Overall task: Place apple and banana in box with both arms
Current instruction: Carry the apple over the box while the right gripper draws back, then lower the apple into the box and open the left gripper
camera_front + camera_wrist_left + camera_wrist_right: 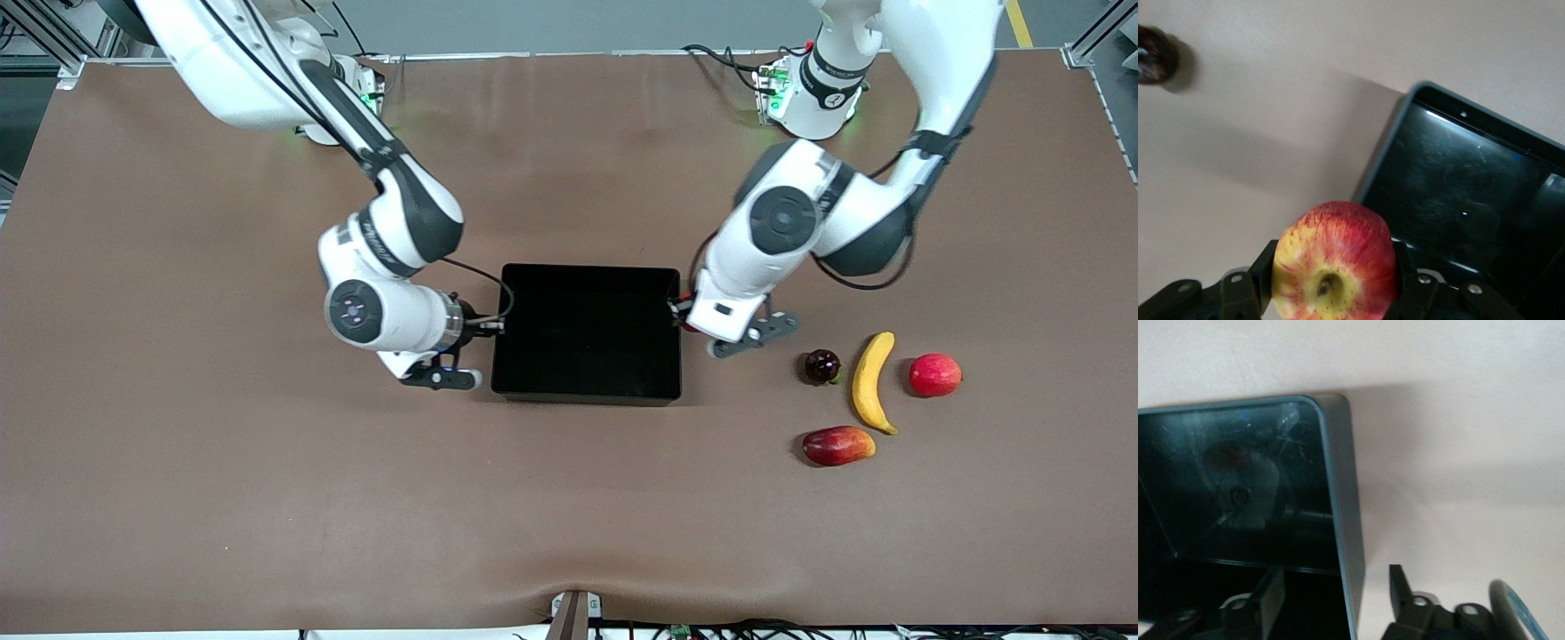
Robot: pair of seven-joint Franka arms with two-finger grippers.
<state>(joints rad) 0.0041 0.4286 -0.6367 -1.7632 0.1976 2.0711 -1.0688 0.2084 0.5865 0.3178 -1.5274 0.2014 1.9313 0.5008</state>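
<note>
While the left gripper [1331,293] is clamped on the apple [1335,263] over the box [587,271] rim, we see the right gripper [1335,590] spread astride the wall; no readable writing.

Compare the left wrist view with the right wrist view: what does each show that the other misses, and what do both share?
Only the left wrist view shows the small round red-and-yellow streaked apple clamped in the left hand, beside the shallow black plastic box, plus a dark round fruit on the brown table.

Only the right wrist view shows the right hand, open, straddling one wall of the box.

Both show the box and table.
</note>
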